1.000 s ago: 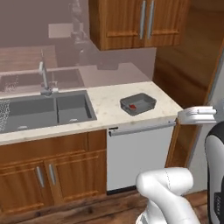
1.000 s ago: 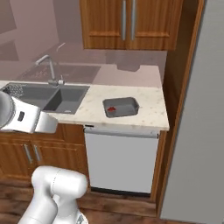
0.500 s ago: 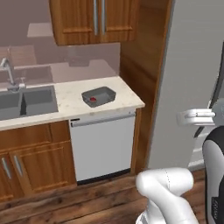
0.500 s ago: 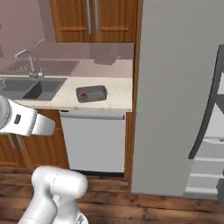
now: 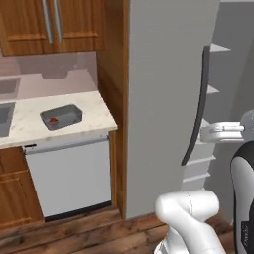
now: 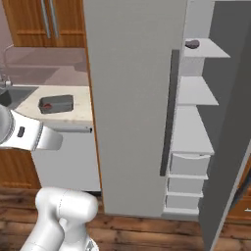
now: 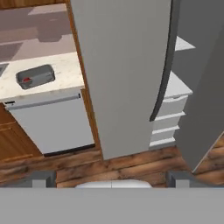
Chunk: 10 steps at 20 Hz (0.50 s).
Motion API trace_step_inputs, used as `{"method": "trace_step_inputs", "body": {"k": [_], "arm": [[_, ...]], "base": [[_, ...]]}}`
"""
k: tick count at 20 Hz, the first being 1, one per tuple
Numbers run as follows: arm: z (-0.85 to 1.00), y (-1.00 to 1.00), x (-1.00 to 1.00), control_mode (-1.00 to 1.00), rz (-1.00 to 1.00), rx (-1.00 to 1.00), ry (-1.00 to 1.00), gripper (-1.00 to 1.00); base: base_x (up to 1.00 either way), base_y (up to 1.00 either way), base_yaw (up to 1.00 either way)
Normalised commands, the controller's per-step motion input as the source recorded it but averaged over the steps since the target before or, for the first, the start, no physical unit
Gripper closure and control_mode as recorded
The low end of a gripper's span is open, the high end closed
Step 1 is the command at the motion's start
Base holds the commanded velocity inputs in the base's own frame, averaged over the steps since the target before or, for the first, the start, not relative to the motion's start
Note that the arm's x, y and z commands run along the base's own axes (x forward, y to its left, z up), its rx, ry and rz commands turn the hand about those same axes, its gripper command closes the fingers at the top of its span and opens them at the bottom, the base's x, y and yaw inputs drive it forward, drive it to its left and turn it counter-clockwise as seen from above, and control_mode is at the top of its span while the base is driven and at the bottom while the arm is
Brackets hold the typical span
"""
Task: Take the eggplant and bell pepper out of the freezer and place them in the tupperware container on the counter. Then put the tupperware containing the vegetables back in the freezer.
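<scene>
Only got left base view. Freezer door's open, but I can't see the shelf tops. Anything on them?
Observer: Right base view shows one dark lump on the top shelf of the freezer. It may be the eggplant, but it is too small to be sure.
Operator: Pincer carrying anything? I only see its side.
Observer: No. In the hand view the pincer has its tips wide apart with nothing between them, and it is pointed at the flat grey panel left of the dark handle.
</scene>
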Motion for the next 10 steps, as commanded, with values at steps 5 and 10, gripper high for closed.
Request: {"method": "trace_step_inputs", "body": {"k": [5, 10], "arm": [[0.00, 0.00, 0.00, 1.00, 0.00, 0.00, 0.00, -1.00], [0.00, 0.00, 0.00, 1.00, 0.00, 0.00, 0.00, -1.00]], "base": [[0.66, -0.87, 0.07], [0.79, -0.68, 0.09]]}}
